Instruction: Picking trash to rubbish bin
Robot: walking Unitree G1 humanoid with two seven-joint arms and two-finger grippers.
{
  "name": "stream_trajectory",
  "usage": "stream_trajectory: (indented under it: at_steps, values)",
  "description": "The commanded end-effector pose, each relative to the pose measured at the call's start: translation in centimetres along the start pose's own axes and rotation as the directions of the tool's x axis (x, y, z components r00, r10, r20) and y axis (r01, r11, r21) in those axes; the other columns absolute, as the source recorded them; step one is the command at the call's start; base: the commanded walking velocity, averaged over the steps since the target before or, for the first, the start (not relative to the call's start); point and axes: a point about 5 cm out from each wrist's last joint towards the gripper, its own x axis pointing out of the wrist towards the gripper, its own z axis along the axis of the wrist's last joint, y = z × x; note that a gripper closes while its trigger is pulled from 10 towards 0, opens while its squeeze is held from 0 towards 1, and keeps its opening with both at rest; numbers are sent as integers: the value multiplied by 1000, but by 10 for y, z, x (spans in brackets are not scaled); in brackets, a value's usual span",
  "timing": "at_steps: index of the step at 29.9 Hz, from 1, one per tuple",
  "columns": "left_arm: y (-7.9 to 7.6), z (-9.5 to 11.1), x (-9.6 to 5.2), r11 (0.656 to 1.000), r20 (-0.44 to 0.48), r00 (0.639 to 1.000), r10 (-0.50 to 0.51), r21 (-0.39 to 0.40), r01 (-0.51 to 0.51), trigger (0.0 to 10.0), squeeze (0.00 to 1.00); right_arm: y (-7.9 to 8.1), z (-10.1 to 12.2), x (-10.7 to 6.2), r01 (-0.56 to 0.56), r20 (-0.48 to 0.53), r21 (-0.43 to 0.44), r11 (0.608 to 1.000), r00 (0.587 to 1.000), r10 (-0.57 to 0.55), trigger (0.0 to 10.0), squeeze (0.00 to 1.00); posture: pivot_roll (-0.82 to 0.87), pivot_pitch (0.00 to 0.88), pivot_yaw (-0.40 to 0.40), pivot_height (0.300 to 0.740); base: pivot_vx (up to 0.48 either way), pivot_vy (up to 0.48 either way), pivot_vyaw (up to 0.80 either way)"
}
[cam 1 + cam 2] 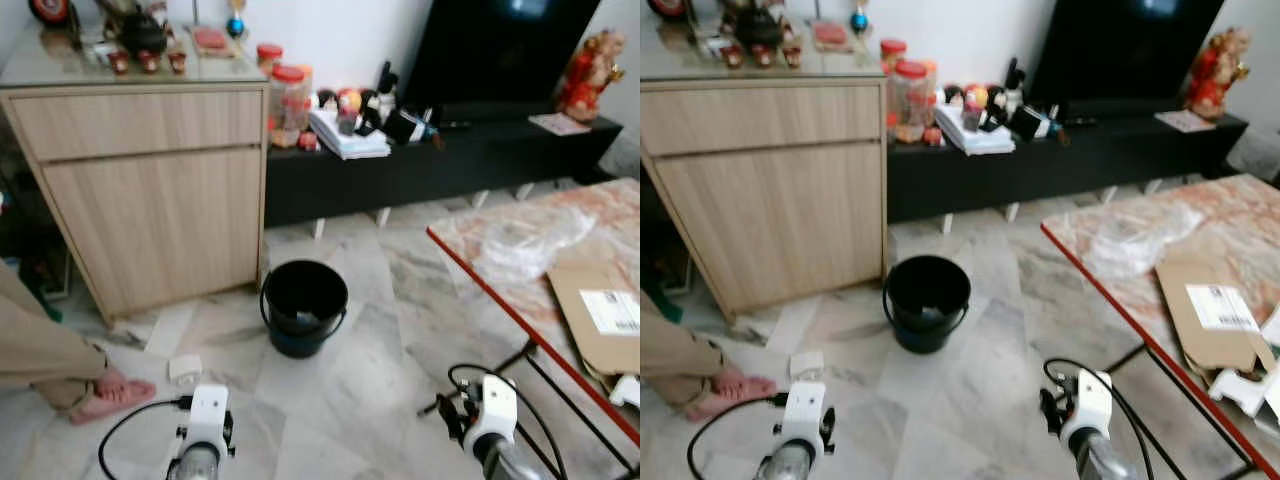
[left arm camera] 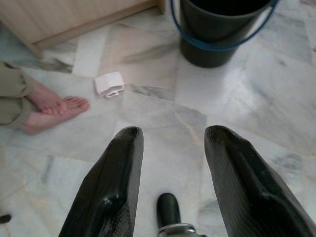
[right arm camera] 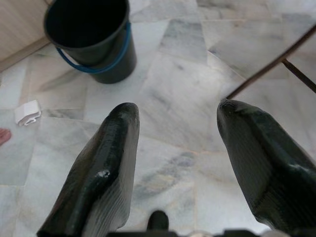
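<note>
A black bucket with a blue handle [image 1: 304, 305] stands on the marble floor in front of me, something pale lying inside it. A small white piece of trash [image 1: 185, 368] lies on the floor to its left, near a person's bare foot [image 1: 112, 392]. In the left wrist view my left gripper [image 2: 172, 140] hangs open above the tiles, the white piece [image 2: 109, 83] and the bucket [image 2: 217, 34] ahead of it. My right gripper [image 3: 177, 121] is open too, over bare floor with the bucket [image 3: 94, 42] beyond. Crumpled clear plastic [image 1: 525, 245] and flat cardboard [image 1: 600, 315] lie on the table at right.
A wooden cabinet [image 1: 150, 200] stands at the back left, a low black TV bench [image 1: 440, 160] with jars and clutter behind the bucket. The red-edged marble table [image 1: 470, 270] and its thin metal legs [image 3: 266, 71] close off the right side. A person's lower legs and bare feet show at the left edge.
</note>
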Motion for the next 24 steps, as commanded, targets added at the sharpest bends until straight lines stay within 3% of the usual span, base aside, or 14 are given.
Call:
stream_trajectory:
  at_steps: [1,11,16,19,21,24]
  values:
    - [-4,6,2,1000,12,1000,-13,-2,13,10000,0,-6,7,-1,19,29,5,1000,999,-19,10000,0,136,0,-171,740,0,0,0]
    - [-5,-2,1,999,-44,999,-27,28,28,10000,0,-11,-3,-3,86,-21,17,996,996,-85,10000,0,135,0,-155,740,0,0,0]
    - [-3,-6,1,998,-75,997,-33,48,36,10000,0,-17,-18,-8,158,-79,82,984,985,-152,10000,0,150,0,-141,740,0,0,0]
    - [-1,-11,-1,998,-107,994,-31,55,37,10000,0,-18,-27,-11,186,-120,72,980,977,-176,10000,0,148,0,-137,740,0,0,0]
    - [0,-14,-2,998,-128,991,-28,58,36,10000,0,-19,-40,-16,215,-201,16,976,957,-208,10000,0,144,0,-132,740,0,0,0]
    - [0,-17,-3,997,-144,989,-32,62,41,10000,0,-19,-48,-19,221,-227,22,975,951,-211,10000,0,150,0,-136,740,0,0,0]
